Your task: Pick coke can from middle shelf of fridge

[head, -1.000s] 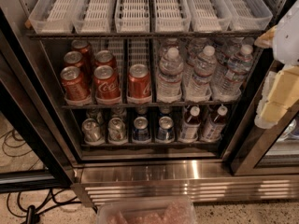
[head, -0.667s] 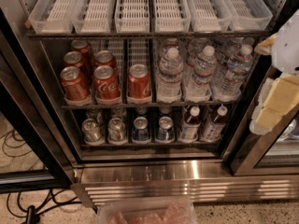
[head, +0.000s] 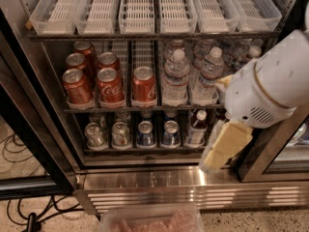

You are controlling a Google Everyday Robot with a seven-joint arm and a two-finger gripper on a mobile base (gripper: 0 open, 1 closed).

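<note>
The fridge (head: 145, 178) stands open in front of me. Its middle shelf (head: 145, 108) holds several red coke cans on the left, in three lanes; the front ones are at the left (head: 77, 86), the middle (head: 110, 85) and the right (head: 144, 83). Clear water bottles (head: 175, 76) fill the lanes to their right. My gripper (head: 225, 145), cream-coloured under the big white arm housing (head: 273, 81), hangs at the right in front of the fridge's right side. It is well right of and lower than the coke cans, touching nothing. It hides the rightmost bottles.
The top shelf (head: 154, 8) has bare white lanes. The bottom shelf holds silver cans (head: 94, 134), blue cans (head: 145, 133) and small bottles (head: 195, 127). A ribbed steel grille (head: 193, 197) runs below. Cables (head: 19, 149) lie on the floor at left. A clear tub (head: 149, 220) sits at the bottom edge.
The arm and gripper have swung leftward and down from the right edge, now covering the rightmost water bottles. The cans have not moved.
</note>
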